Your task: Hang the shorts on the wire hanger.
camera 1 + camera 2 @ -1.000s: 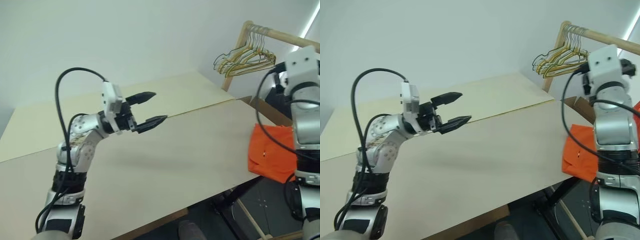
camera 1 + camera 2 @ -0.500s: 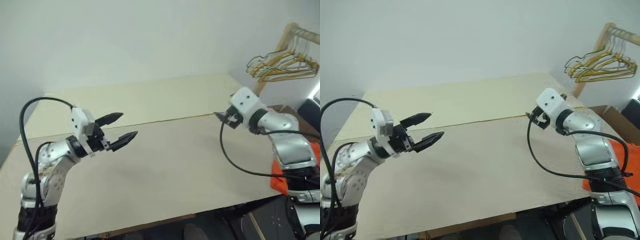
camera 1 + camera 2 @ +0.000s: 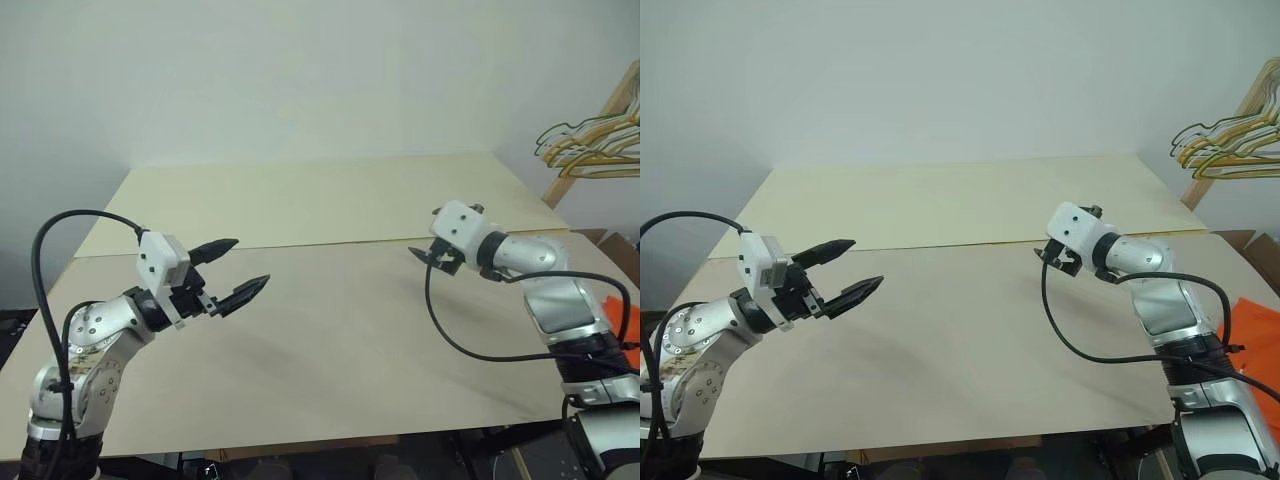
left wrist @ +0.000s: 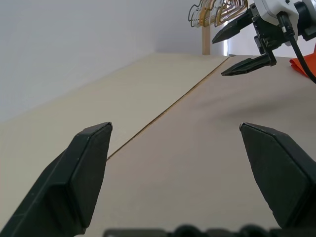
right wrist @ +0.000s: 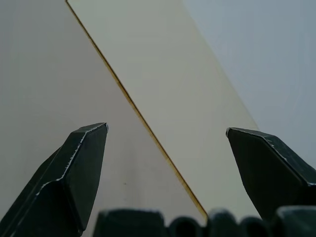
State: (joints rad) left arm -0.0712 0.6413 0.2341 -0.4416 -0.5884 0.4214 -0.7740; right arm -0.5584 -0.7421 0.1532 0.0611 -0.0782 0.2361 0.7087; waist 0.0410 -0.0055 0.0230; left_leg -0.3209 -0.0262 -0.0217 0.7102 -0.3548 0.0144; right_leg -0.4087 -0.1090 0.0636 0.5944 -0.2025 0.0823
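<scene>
A: Where are the shorts [image 3: 1252, 322]?

B: Off the right end of the table [image 3: 330, 350], low beside the right arm. All that shows is a bright orange patch past the table's edge, and whether they rest on anything I cannot tell.

A: And the two grippers?

B: The left gripper [image 3: 233, 271] hangs over the left part of the table, its two black fingers [image 3: 243, 293] spread wide with nothing between them. The right gripper [image 3: 428, 238] is over the right part, near the seam [image 3: 330, 240] where the two pale boards meet. Its fingers are wide apart too and hold nothing. The two grippers point roughly toward each other, well apart.

A: Any hanger about?

B: A bunch of yellow and grey hangers [image 3: 590, 148] hangs on a wooden rack [image 3: 598, 130] past the table's far right corner. I cannot pick out a single green one among them.

A: Is anything touching the shorts?

B: Neither gripper is near them. A black cable [image 3: 470, 335] loops from the right wrist down above the tabletop.
</scene>
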